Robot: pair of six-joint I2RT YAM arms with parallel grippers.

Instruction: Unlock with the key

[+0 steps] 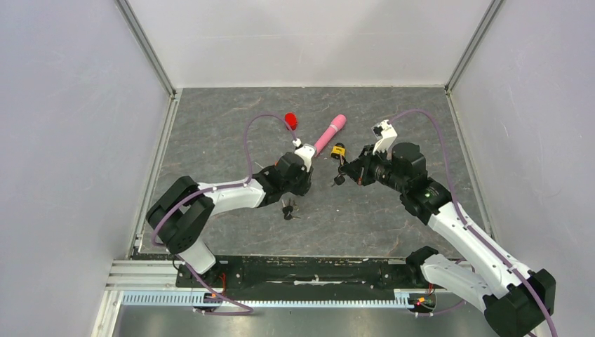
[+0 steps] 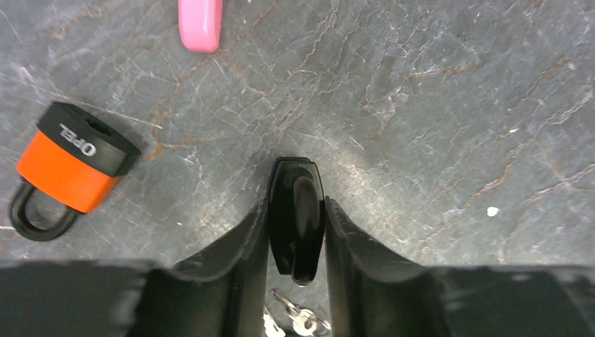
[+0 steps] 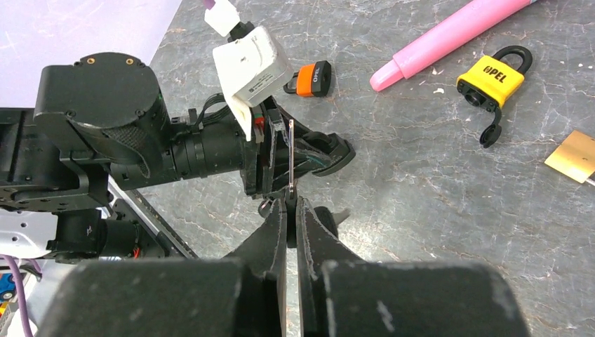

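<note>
- The key is standing upright and edge-on above the table, showing only as a thin metal sliver. It is not in any lock.
- The right gripper is pinching the key's lower end, jaws pressed together on it, with most of the blade sticking out beyond the tips.
- The yellow padlock is lying loose on the table, well off to the right of the key. Its black dust cap is hanging open.
- The orange padlock is also lying loose, beyond the left arm. Which padlock the key fits cannot be told.
- The left gripper is sitting just behind the key in the right wrist view, opening around a black piece between its fingers. Whether that is a key head or something else is unclear.
- A loose key bunch is lying under the left arm, and a pink cylinder is resting near the yellow padlock.
- Risk: the pinch is gripping little of the key, so pushing against a keyway is likely to make the blade pivot or slip.
- Risk: neither padlock is being braced, and the left gripper is still at the black piece. A loose lock is likely to skid or spin rather than accept the key.
- Risk: the two wrists are working close together, so a wide swing could knock one against the other.
</note>
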